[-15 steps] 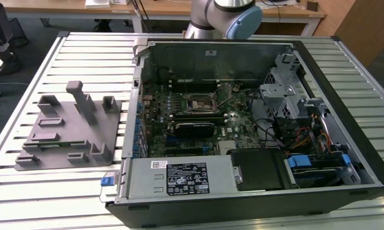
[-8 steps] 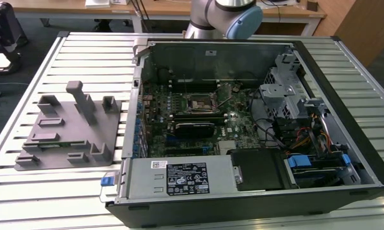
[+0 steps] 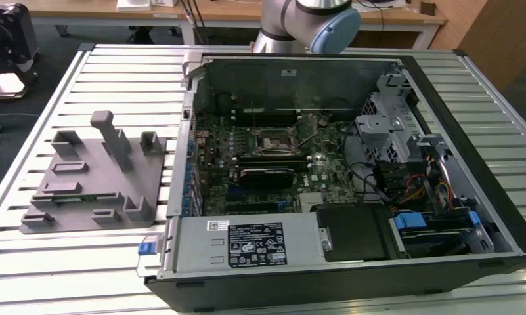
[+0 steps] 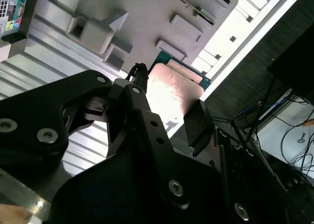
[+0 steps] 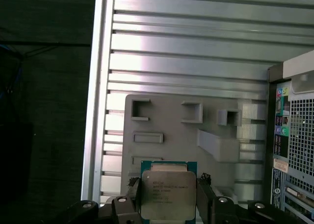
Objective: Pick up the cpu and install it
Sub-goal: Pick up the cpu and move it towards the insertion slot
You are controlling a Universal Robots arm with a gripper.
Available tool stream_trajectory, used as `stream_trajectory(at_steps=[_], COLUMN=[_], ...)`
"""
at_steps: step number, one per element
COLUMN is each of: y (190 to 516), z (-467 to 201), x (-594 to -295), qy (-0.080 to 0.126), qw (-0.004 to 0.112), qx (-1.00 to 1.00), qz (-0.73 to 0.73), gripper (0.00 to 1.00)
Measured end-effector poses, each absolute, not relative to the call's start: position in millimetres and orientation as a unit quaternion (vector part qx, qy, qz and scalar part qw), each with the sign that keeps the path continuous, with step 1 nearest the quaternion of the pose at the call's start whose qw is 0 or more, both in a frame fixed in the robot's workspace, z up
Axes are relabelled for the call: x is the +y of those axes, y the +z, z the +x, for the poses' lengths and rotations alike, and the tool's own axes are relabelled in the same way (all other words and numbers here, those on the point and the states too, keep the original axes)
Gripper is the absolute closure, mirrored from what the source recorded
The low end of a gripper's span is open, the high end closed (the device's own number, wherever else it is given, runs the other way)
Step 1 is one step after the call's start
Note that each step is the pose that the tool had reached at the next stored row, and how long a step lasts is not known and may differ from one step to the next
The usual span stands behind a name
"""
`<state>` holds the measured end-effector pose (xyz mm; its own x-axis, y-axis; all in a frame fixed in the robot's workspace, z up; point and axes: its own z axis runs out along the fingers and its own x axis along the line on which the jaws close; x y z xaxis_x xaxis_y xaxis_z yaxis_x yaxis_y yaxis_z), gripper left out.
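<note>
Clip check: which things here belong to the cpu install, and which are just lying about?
Job: cpu, clamped in the gripper; socket in the computer case.
Lying about: gray fixture tray; slatted table; power supply.

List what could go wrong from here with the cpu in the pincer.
1. The pincer holds the cpu by two opposite edges alone, above the grey fixture tray; a slip or tilt would likely drop it.
2. The socket lies deep in the computer case, near cables; the pincer may strike a wall or snag them going in.
3. A rotated chip would not seat and might damage the socket.
</note>
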<state>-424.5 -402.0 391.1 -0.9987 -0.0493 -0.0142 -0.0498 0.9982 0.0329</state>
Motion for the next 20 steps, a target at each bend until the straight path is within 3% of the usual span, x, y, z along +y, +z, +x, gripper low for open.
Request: stream_trajectory(at_steps=[20], y=[390.7], z=[-398.8], x=[-402.0], qy=[0.017], qw=[0.007], qx=[1.0], qz=[-0.025], gripper=[0.46])
